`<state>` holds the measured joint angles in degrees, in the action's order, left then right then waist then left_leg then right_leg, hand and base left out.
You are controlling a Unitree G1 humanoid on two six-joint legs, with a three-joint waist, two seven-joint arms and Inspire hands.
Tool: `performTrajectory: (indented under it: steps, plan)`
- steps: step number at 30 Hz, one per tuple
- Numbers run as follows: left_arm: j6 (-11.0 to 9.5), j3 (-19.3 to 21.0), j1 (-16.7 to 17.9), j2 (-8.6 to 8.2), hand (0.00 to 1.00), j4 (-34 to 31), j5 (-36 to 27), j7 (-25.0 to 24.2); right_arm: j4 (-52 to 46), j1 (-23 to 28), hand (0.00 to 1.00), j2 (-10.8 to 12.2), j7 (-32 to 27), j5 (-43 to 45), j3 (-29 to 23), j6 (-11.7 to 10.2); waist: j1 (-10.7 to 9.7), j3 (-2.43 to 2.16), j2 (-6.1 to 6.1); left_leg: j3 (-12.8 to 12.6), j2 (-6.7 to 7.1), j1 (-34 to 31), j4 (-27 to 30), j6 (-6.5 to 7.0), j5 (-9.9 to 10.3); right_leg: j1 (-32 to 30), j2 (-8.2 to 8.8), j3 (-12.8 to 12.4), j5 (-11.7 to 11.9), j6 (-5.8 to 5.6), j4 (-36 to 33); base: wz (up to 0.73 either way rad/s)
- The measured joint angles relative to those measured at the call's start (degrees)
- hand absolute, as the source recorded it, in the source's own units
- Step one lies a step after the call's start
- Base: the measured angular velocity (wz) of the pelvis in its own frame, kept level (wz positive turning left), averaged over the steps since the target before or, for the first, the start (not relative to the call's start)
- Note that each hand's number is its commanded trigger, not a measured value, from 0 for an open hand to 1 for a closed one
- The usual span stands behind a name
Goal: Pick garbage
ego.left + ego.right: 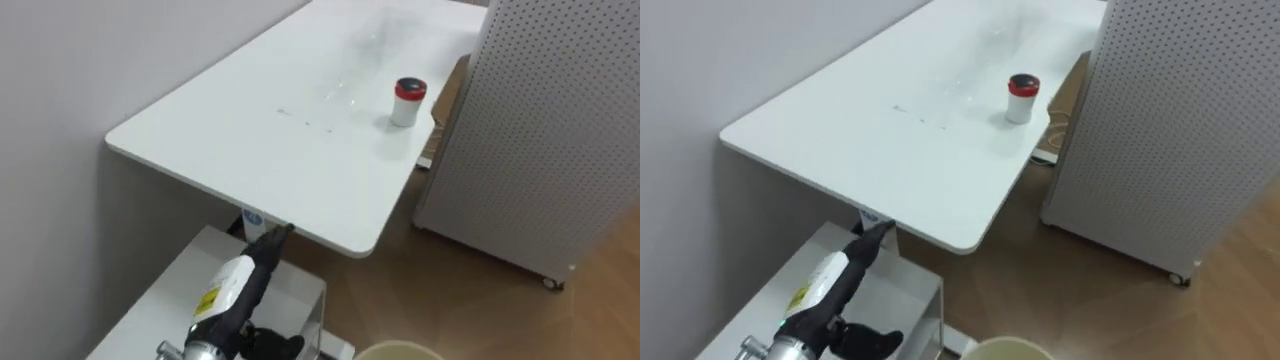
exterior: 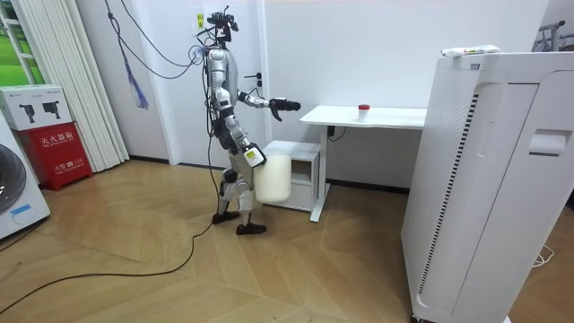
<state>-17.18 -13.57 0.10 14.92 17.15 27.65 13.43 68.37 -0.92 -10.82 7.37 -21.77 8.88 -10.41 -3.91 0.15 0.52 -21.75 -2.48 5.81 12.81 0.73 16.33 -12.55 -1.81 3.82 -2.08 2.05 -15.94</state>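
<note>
Though likely light and stiff, could tip: grasp red-lidded cup [image 1: 408, 102] round its white side. Stands upright far along the smooth white table [image 1: 250, 140], near a perforated panel [image 1: 560, 120]. Reaches with left hand [image 1: 268, 243], straight and empty, toward the table's near edge. Hangs right hand [image 2: 258, 160] low holding a bin [image 2: 273, 177]. Wood floor [image 1: 470, 300].

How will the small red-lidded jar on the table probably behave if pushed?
The red-lidded jar looks small, so probably light. It stands upright, taller than wide, so a push may tip it. Its round body would then likely roll.
</note>
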Motion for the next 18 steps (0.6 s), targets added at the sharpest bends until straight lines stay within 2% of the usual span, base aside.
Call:
performTrajectory:
  steps: [2,4,6,7,10,14,18]
  plan:
    - [0.0,1.3,0.1,-0.10,0.00,-1.4,-0.1,0.3,0.0,0.1,1.00,0.2,0.4,0.0,0.0,0.2,-0.2,-0.03,0.11,-0.4,0.10,1.0,-1.5,0.00,0.0,0.4,-0.32,0.7,0.8,0.06,1.3,-0.44]
    - [0.0,1.9,0.1,-0.51,0.00,-3.9,-0.1,1.4,0.2,0.0,1.00,0.4,0.3,0.0,-0.1,0.6,-0.4,0.05,0.47,-2.7,-0.12,1.4,-3.1,0.00,0.0,0.3,-0.51,1.5,1.7,0.08,2.3,-0.22]
    - [0.0,2.1,0.1,-0.69,0.00,-5.8,-1.4,2.4,0.3,-0.1,1.00,0.6,0.0,0.0,-0.1,1.1,0.9,-0.09,0.94,-6.0,-0.72,2.3,-3.8,0.07,0.2,0.3,-0.16,6.1,2.3,1.11,2.3,-0.47]
    - [0.0,2.2,0.1,-0.68,0.00,-6.2,-2.0,2.6,0.3,-0.2,1.00,0.6,-0.2,0.1,0.0,1.1,1.2,-0.09,1.00,-6.3,-0.71,2.6,-3.8,0.06,0.2,0.4,-0.19,6.7,2.4,1.34,2.3,-0.40]
    - [0.0,2.2,0.1,-0.85,0.00,-8.1,-3.4,4.2,0.4,-0.3,1.00,0.5,-0.3,0.9,-0.1,1.0,0.9,-0.03,0.96,-5.5,-0.60,3.0,-3.7,0.05,0.2,1.0,-0.36,6.3,2.7,1.69,3.2,-0.10]
    - [0.0,2.1,0.1,-1.18,0.00,-9.8,-3.3,5.9,0.4,-0.3,1.00,0.5,0.1,2.0,-0.1,1.0,0.7,0.31,0.52,-6.0,-0.88,2.8,-4.2,0.00,0.2,1.8,-1.36,5.8,4.2,2.02,6.0,-0.06]
    - [0.0,2.0,0.2,-1.68,0.00,-10.1,-3.3,6.3,0.4,-0.3,1.00,0.5,0.4,2.0,-1.4,1.0,-1.0,0.42,0.35,-6.2,-0.85,3.2,-4.0,-0.17,0.1,2.2,-1.42,6.0,4.4,2.20,6.2,-0.01]
